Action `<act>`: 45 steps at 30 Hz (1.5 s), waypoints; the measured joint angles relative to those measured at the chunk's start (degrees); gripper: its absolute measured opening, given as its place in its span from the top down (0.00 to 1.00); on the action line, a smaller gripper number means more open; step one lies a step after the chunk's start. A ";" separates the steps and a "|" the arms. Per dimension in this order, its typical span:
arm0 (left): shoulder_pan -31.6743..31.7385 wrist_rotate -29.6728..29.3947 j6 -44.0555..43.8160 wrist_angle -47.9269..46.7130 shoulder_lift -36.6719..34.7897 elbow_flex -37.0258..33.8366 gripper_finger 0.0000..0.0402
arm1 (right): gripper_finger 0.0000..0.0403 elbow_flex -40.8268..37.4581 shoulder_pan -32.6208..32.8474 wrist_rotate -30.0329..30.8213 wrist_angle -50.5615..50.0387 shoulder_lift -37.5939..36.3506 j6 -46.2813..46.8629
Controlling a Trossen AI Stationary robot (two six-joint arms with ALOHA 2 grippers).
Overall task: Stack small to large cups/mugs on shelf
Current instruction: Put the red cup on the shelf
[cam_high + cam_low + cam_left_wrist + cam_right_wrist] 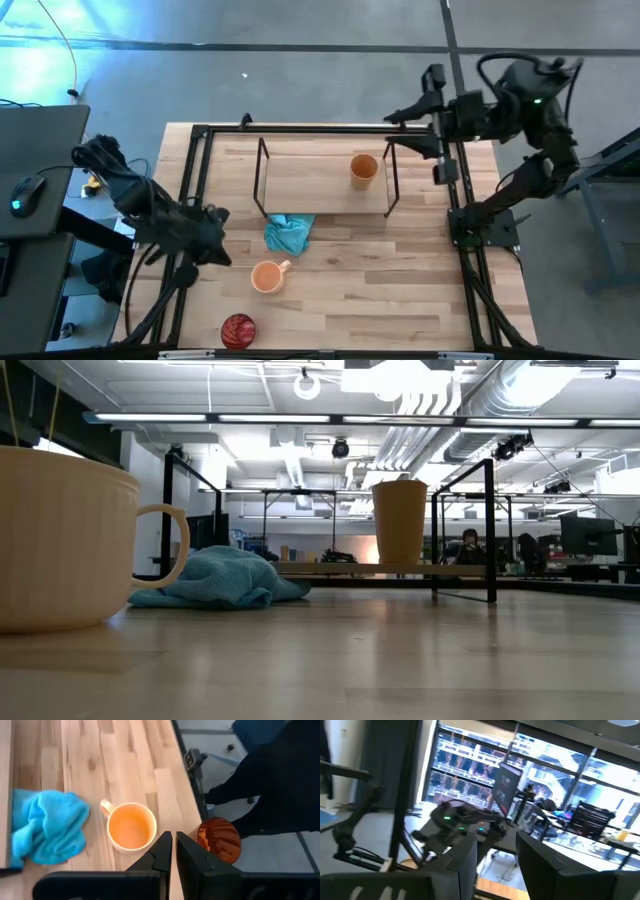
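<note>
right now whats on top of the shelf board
Only the amber tumbler stands upright on the shelf board, toward its right end. The blue cloth lies at the shelf's front edge on the table; whether it reaches under the board cannot be seen.

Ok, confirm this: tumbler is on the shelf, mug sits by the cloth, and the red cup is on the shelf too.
Not quite. The red cup stands on the table near its front edge, as the high view shows. The tumbler is on the shelf, and the mug sits by the cloth.
</note>
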 joint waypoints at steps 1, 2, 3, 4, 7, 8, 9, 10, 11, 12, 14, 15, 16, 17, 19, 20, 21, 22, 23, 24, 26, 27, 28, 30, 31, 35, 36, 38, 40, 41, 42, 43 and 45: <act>-0.91 -0.75 -1.27 0.02 1.06 0.00 0.96 | 0.68 0.00 0.00 0.67 -0.42 -0.51 -0.18; -1.74 -1.40 -2.44 0.02 2.09 0.00 0.96 | 0.68 0.00 0.00 1.03 -0.83 -1.01 -0.18; -2.50 -1.78 -3.74 0.06 3.11 0.00 0.96 | 0.68 0.00 0.00 1.07 -1.21 -1.50 -0.20; -3.13 -1.82 -4.98 0.14 4.16 0.00 0.96 | 0.68 0.00 0.00 1.13 -1.40 -2.04 -0.40; -4.63 -1.82 -8.30 1.12 7.04 0.00 0.96 | 0.68 0.00 0.00 1.18 -2.52 -3.81 -1.38; -5.08 -1.81 -9.52 1.76 7.92 0.00 0.96 | 0.68 0.00 0.00 1.16 -2.98 -4.41 -1.44; -5.45 -1.81 -10.75 2.69 8.80 0.00 0.96 | 0.68 0.00 0.00 1.16 -3.57 -4.98 -1.45; -5.73 -1.83 -11.68 3.79 9.67 0.00 0.96 | 0.68 0.00 0.00 1.16 -4.27 -5.60 -1.45; -5.81 -1.69 -12.60 4.70 10.43 0.00 0.96 | 0.68 0.00 0.00 1.16 -4.93 -6.13 -1.47; -6.06 -1.26 -13.62 5.39 11.19 0.00 0.96 | 0.68 0.00 0.00 1.16 -5.55 -6.67 -1.45; -6.06 0.42 -15.42 6.72 12.56 0.00 0.96 | 0.68 0.00 0.00 1.16 -6.97 -7.73 -1.45; -5.94 1.39 -16.39 7.02 13.13 0.04 0.96 | 0.68 0.00 0.00 1.16 -7.61 -8.15 -1.45; -5.93 2.35 -17.57 6.99 13.65 0.04 0.96 | 0.68 0.00 0.00 1.16 -8.09 -8.59 -1.45; -5.93 3.09 -18.68 6.86 14.13 0.04 0.96 | 0.68 0.00 0.00 1.16 -8.61 -8.96 -1.45; -5.91 4.14 -20.87 6.74 14.91 0.04 0.96 | 0.68 0.00 0.00 1.16 -9.33 -9.50 -1.45; -5.91 4.20 -21.68 6.50 15.23 0.04 0.96 | 0.68 0.00 0.00 1.14 -9.70 -9.65 -1.45; -5.91 4.42 -22.47 6.50 15.45 0.04 0.96 | 0.68 0.00 0.00 1.13 -10.00 -9.74 -1.45; -5.91 4.55 -23.36 6.56 15.59 0.04 0.96 | 0.68 0.01 0.00 1.13 -10.31 -9.88 -1.45; -5.91 4.80 -24.20 6.49 15.63 0.04 0.96 | 0.68 0.02 0.00 1.12 -10.57 -9.89 -1.45; -5.91 4.88 -25.13 6.49 15.63 0.04 0.96 | 0.68 0.02 0.00 1.11 -10.77 -9.92 -1.43; -5.91 4.90 -26.61 6.49 15.61 0.04 0.96 | 0.68 0.02 0.00 1.08 -11.38 -9.92 -1.22; -5.91 4.90 -27.06 6.45 15.61 0.04 0.96 | 0.68 0.00 0.00 1.08 -11.65 -9.91 -0.89; -5.91 4.89 -27.21 6.37 15.61 0.04 0.96 | 0.68 0.01 0.00 1.06 -11.83 -9.89 -0.54; -5.91 4.91 -27.15 5.75 15.61 0.04 0.96 | 0.68 0.02 0.00 1.05 -12.03 -9.83 -0.01; -5.91 4.91 -26.90 5.37 15.61 0.04 0.96 | 0.68 0.01 0.02 1.05 -12.08 -9.81 0.06; -5.92 5.91 -22.90 4.68 16.06 0.04 0.96 | 0.68 0.00 0.02 1.03 -12.06 -9.78 0.33; -5.97 5.95 -21.70 3.92 16.15 0.01 0.96 | 0.68 0.01 0.04 1.03 -12.05 -9.81 0.74; -6.02 5.96 -20.36 3.13 16.67 0.02 0.96 | 0.68 0.00 0.04 1.02 -12.08 -9.81 1.55; -6.02 5.94 -19.15 2.24 17.26 0.00 0.96 | 0.68 0.00 0.04 1.00 -12.37 -9.78 1.73; -6.02 5.79 -18.36 1.78 17.49 0.00 0.96 | 0.68 0.00 0.04 1.00 -12.41 -9.78 1.74; -6.00 4.87 -17.34 1.68 17.77 0.00 0.96 | 0.68 0.02 0.04 1.00 -12.45 -9.81 1.76; -5.89 2.78 -15.83 1.36 18.01 0.04 0.96 | 0.68 0.00 0.04 1.00 -12.60 -9.78 1.76; -5.93 -1.96 -14.89 0.35 18.31 -0.06 0.96 | 0.68 0.01 0.04 1.00 -12.69 -9.78 1.73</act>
